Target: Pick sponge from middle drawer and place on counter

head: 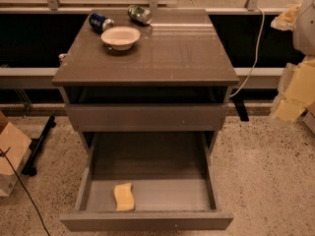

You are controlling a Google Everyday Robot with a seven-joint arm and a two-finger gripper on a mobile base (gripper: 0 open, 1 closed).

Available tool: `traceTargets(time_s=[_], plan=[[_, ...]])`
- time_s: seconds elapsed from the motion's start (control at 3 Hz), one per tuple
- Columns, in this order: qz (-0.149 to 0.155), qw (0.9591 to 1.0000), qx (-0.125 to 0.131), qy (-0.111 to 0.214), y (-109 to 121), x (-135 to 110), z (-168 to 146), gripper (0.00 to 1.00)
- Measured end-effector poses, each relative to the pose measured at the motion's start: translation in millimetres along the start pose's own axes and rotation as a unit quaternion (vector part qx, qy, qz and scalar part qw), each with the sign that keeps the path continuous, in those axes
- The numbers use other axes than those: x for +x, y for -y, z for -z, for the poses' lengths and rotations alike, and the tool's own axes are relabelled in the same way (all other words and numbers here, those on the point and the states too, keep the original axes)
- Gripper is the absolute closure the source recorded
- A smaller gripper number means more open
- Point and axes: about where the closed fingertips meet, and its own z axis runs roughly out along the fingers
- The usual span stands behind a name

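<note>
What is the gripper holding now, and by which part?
Nothing: the gripper hangs at the right edge, away from the sponge lying in the middle drawer.

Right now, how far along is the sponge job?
Done: the middle drawer stands open. In hand: no grasp yet; the gripper hangs at the far right, apart from the drawer. Left: lift the sponge off the drawer floor and set it on the counter.

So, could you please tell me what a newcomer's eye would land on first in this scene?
Most likely the pale-yellow sponge, lying alone near the front of the pulled-out middle drawer. Next come the white bowl, the blue can and the green can, both cans on their sides, at the back left of the counter. The gripper hangs at the right edge, off to the side of the cabinet.
</note>
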Motion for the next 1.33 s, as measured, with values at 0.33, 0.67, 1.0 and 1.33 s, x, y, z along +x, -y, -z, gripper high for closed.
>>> traceTargets(time_s=[0.33, 0.67, 1.0, 1.33], plan=[[0.000, 1.0000, 0.000, 0.000, 0.0, 0.0, 0.0, 0.00], [0.011, 0.9997, 0.019, 0.011, -4.8, -7.3, -5.3, 0.00], [0.016, 0.9983, 0.024, 0.052, -8.6, -21.7, -21.4, 0.00], [0.027, 0.9930, 0.020, 0.113, -8.9, -37.6, -65.9, 0.00]])
